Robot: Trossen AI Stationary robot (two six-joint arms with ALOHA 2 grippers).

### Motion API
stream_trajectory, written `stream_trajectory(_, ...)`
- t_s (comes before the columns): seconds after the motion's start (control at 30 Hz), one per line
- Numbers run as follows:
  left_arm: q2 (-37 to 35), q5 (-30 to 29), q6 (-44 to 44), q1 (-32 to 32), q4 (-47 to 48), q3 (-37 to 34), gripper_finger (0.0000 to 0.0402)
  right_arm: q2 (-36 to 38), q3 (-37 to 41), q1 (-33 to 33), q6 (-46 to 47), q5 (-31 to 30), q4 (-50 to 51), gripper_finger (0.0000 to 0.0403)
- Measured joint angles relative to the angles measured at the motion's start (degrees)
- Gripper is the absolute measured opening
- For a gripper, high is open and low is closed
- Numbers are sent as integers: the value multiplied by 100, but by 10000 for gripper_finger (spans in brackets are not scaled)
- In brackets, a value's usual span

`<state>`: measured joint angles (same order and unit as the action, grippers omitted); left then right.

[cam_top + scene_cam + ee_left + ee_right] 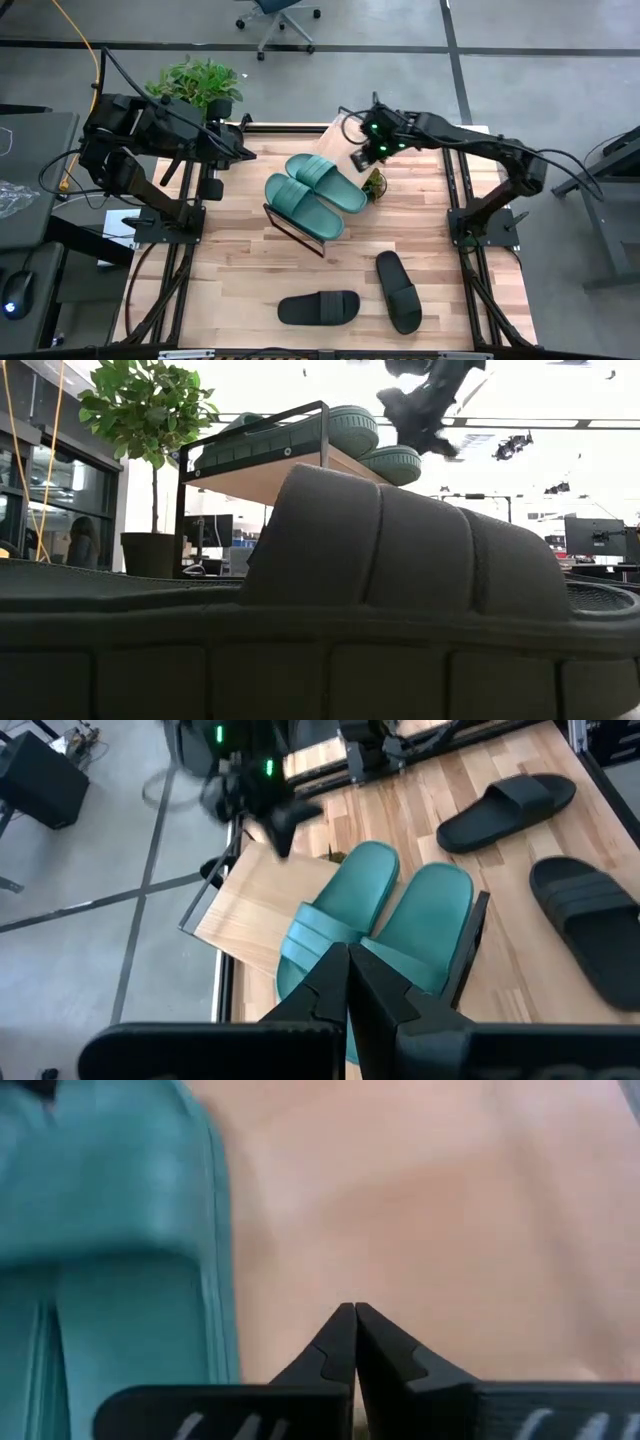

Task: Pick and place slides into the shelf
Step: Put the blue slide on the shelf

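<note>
Two teal slides (pixel 312 192) lie side by side on the slanted shelf (pixel 340 133), one lengthwise along its low black rail; in the left wrist view they show as the teal pair (pixel 385 920) beside the bare board (pixel 255 900). Two black slides (pixel 318 307) (pixel 398 290) lie flat on the tabletop near its near edge; one black slide (pixel 400 590) fills the low view. My right gripper (pixel 360 155) (pixel 353 1320) is shut and hovers over the bare far part of the shelf board (pixel 450 1210), next to a teal slide (pixel 100 1230). My left gripper (pixel 243 150) (pixel 348 968) is shut, raised at the table's far left.
A potted plant (pixel 195 80) stands off the far left corner. A small green thing (pixel 375 185) sits on the table by the shelf's right side. Bare tabletop (pixel 240 270) lies between the shelf and the black slides. The arm bases stand at the left and right table edges.
</note>
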<state>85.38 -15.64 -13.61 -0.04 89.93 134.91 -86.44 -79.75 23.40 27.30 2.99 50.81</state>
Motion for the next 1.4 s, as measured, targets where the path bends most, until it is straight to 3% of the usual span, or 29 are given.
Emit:
stream_trajectory(0.2, 0, 0, 9, 0, 7, 0, 0, 561, -2, -459, 218, -14, 1265, 0)
stream_trajectory(0.33, -2, 0, -2, 1, 8, 0, 0, 555, -2, -903, 544, 173, 1279, 0)
stream_trajectory(0.63, -2, -2, -87, 1, 7, 0, 1, -34, 0, -1608, 866, -6, 1349, 0)
stream_trajectory(1.4, -2, 45, -114, 1, 7, 0, 1, -270, 0, -1758, 999, 113, 874, 0)
